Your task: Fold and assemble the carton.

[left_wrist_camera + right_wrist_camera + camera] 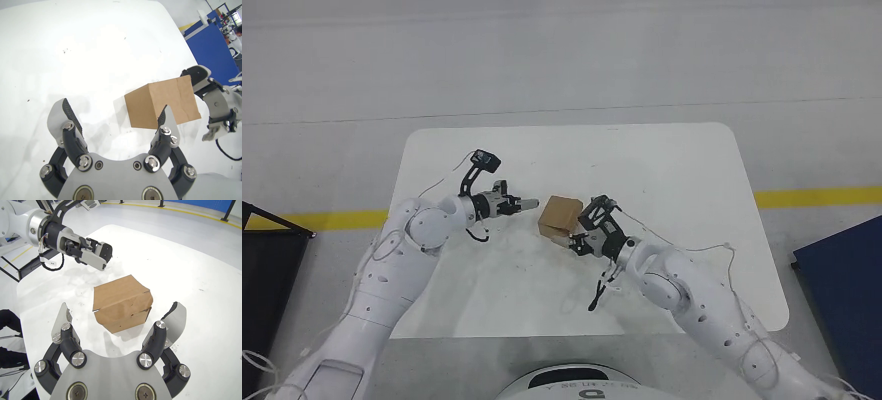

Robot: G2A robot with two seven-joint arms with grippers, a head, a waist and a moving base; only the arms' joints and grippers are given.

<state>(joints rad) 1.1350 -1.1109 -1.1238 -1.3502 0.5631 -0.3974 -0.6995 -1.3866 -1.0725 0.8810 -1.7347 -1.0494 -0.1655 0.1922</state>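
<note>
- Since the box [560, 215] already stands as a nearly closed cube near the middle of the white desk [672, 170], with only a flap toward the right hand bulging out, I'd judge the folding mostly done and the arms placed to finish it off.
- The left hand [115, 103] hangs just beside the box on its own side, fingers spread wide and holding nothing. From there it looks set to steady or press a side rather than grab.
- The right hand [120, 304] sits close on the opposite side, also spread wide and empty, with the box lying just ahead of its gap. One finger reaches along the box's far edge, though I can't tell whether it touches.
- With a hand on each side, the box is flanked so it shouldn't slide away when one of them pushes.
- On the face toward the right hand the cardboard is creased, with a small slit at one corner and a rumpled edge. A flap there isn't fully tucked, and I reckon the next press belongs there.
</note>
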